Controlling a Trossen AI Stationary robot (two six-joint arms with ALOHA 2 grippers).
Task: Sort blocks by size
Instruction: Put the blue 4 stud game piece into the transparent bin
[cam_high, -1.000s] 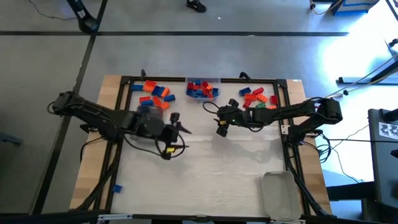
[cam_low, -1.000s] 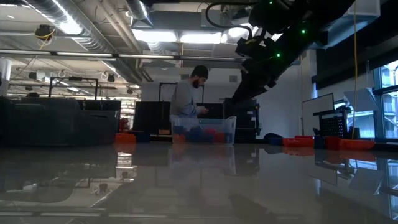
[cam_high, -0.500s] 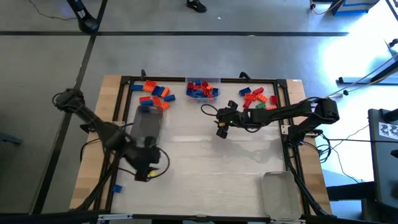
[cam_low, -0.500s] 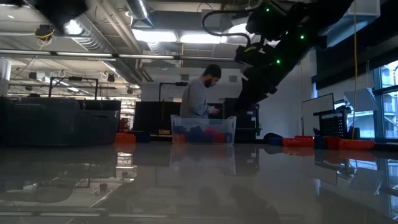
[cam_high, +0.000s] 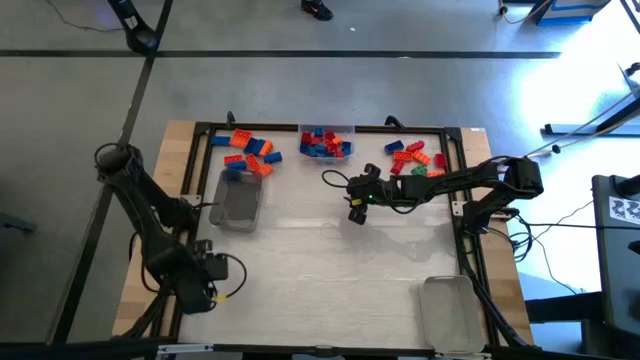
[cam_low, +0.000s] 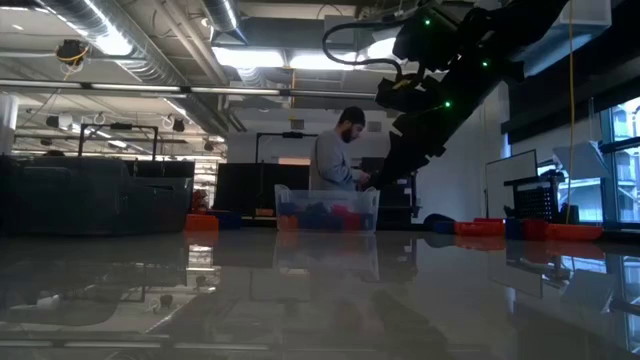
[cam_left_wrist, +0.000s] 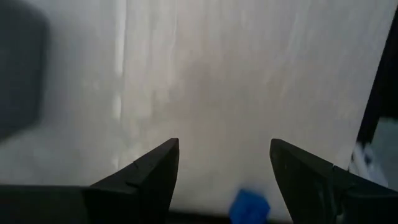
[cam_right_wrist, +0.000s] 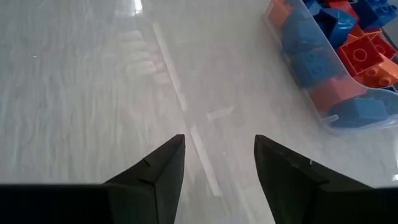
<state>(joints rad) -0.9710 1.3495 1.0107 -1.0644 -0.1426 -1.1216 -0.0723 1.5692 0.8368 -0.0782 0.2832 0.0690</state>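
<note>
Bench (cam_high: 330, 270): one, pale top in a dark frame.

Blocks: three groups along the far edge. Left group (cam_high: 248, 150), loose on the bench, orange, red and blue (too small and overlapping for an exact count). Middle group (cam_high: 325, 143), blue and red, lying in a clear tray (cam_high: 326, 131); the right wrist view shows its wall and the blue, orange and red bricks (cam_right_wrist: 336, 56) inside. Right group (cam_high: 415, 158), loose, red, orange and blue with a few green. One stray blue block (cam_high: 188, 302) lies on the working surface at the near left edge, beside the left arm; the left wrist view shows it (cam_left_wrist: 250, 206) near the fingers.

Clear trays: three. One holds the middle group; one tray (cam_high: 238, 201) sits below the left group; one tray (cam_high: 447, 312) sits at the near right corner.

Left gripper (cam_high: 207, 283): near left edge of the bench, fingers parted, holding nothing.

Right gripper (cam_high: 355, 207): over the bench centre, just short of the middle tray, fingers spread, holding nothing.

One person (cam_low: 339, 165) stands in the room beyond.

Writing or labels: none legible.
</note>
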